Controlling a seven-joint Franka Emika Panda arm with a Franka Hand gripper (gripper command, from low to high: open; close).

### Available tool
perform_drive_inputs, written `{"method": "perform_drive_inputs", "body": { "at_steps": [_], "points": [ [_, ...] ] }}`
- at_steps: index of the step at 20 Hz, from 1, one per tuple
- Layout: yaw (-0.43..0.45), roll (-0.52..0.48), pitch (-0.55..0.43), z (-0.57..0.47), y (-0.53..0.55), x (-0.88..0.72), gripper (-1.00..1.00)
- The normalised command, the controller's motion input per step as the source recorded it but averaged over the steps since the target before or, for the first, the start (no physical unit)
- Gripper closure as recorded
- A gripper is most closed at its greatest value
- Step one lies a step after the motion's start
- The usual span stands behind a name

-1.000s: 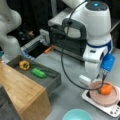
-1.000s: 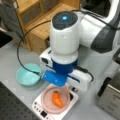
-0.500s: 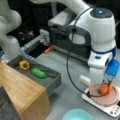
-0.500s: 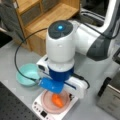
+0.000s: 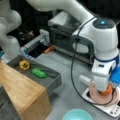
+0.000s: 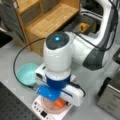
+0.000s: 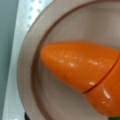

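An orange toy carrot (image 7: pixel 77 67) lies on a pink plate (image 7: pixel 27 75) and fills most of the wrist view. The plate (image 5: pixel 94 97) rests on a white scale (image 5: pixel 111 110) at the lower right in a front view. My gripper (image 5: pixel 105 90) is over the plate, just above the carrot (image 5: pixel 108 90). Its fingers are hidden behind the white wrist and the blue camera block. In a front view from above, the carrot (image 6: pixel 59 103) peeks out under the wrist, on the plate (image 6: pixel 48 107) and scale (image 6: pixel 39 111).
A teal bowl (image 5: pixel 77 115) (image 6: pixel 26 73) sits beside the scale. A grey tray (image 5: pixel 53 80) holds a yellow pepper (image 5: pixel 24 65) and a green vegetable (image 5: pixel 38 73). A wooden shelf unit (image 5: pixel 22 95) (image 6: pixel 50 20) stands close by. A metal appliance (image 6: pixel 112 100) is at a front view's right.
The arm has come down over the plate, bringing the wrist lower and closer to the carrot. Plate, scale and bowl have stayed put.
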Motion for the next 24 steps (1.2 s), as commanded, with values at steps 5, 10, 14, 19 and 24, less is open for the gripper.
{"method": "perform_drive_inputs", "body": {
  "at_steps": [5, 10, 14, 19, 24],
  "points": [
    [0.300, -0.195, 0.090, 0.01, -0.17, 0.23, -1.00],
    [0.203, -0.163, 0.070, 0.01, -0.14, 0.16, -1.00],
    [0.114, -0.152, 0.055, 0.00, -0.05, 0.08, -1.00],
    [0.081, -0.167, 0.050, -0.01, 0.00, 0.06, -1.00],
    [0.050, -0.151, 0.038, -0.08, 0.06, 0.06, -1.00]
  ]
}}
